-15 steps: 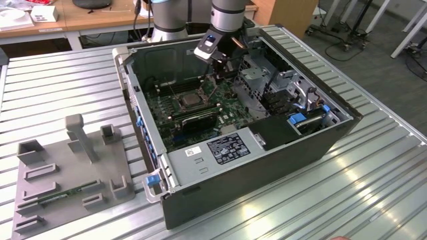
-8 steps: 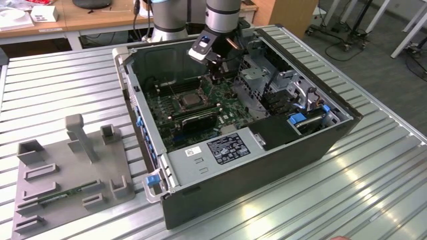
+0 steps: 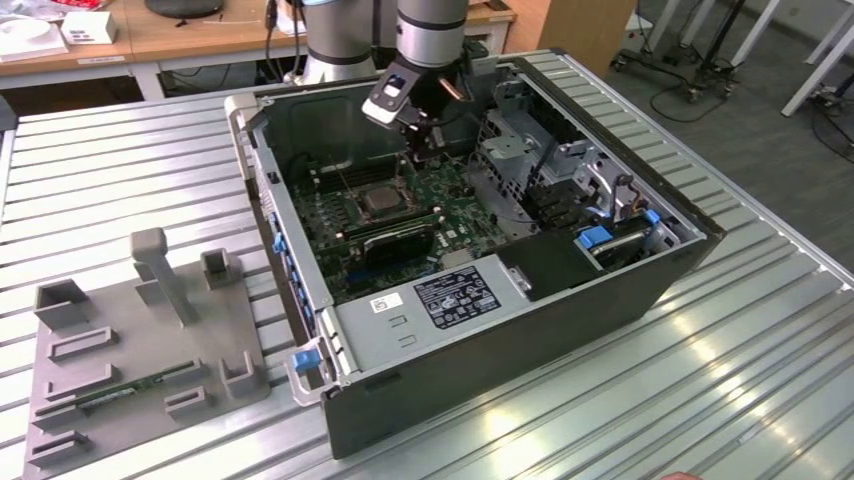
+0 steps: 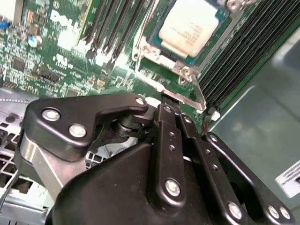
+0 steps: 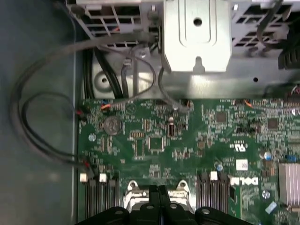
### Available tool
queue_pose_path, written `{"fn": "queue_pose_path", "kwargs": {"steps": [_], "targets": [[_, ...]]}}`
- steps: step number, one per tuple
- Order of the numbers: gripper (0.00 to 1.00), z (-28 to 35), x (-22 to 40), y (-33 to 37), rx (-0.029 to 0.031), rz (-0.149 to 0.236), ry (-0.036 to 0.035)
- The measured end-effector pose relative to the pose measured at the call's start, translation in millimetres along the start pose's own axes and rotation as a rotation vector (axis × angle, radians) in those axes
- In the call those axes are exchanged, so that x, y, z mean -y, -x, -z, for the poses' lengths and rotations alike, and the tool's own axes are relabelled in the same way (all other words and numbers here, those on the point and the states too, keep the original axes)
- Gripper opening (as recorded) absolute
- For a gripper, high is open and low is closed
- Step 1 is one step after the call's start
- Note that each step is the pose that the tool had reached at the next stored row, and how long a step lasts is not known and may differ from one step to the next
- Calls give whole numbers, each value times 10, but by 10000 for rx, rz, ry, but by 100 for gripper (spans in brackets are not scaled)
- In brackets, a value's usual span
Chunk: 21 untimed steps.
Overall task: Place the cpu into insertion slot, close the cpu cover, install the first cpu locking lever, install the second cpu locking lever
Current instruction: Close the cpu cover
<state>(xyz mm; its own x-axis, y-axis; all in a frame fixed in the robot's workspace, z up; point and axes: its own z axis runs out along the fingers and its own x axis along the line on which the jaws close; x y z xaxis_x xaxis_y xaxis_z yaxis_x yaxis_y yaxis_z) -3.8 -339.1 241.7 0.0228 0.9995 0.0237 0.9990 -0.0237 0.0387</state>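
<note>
With gripper [image 4: 169, 100] pinched closed at one o'clock of insertion slot [image 3: 380, 203], exterior view; tips beside locking lever [image 4: 196, 96]; cpu [image 4: 187, 26] seated in slot beneath cpu cover [image 4: 148, 48]; press lever slowly, squarely, never sideways.

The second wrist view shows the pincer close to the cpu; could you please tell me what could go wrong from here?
The shut pincer sits right at a thin silvery metal strip by a corner of the cpu. A slip could probably bend it or scrape the small parts on the motherboard. The long black memory slots flank the socket closely, so a sideways move might strike them.
</note>
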Motion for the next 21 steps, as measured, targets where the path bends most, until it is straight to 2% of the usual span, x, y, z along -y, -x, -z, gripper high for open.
{"fn": "queue_pose_path", "kwargs": {"steps": [8,12,21], "targets": [[11,6,161,4,0,-6,13],[11,9,222,5,1,-9,15],[11,10,245,6,1,-11,13]]}}
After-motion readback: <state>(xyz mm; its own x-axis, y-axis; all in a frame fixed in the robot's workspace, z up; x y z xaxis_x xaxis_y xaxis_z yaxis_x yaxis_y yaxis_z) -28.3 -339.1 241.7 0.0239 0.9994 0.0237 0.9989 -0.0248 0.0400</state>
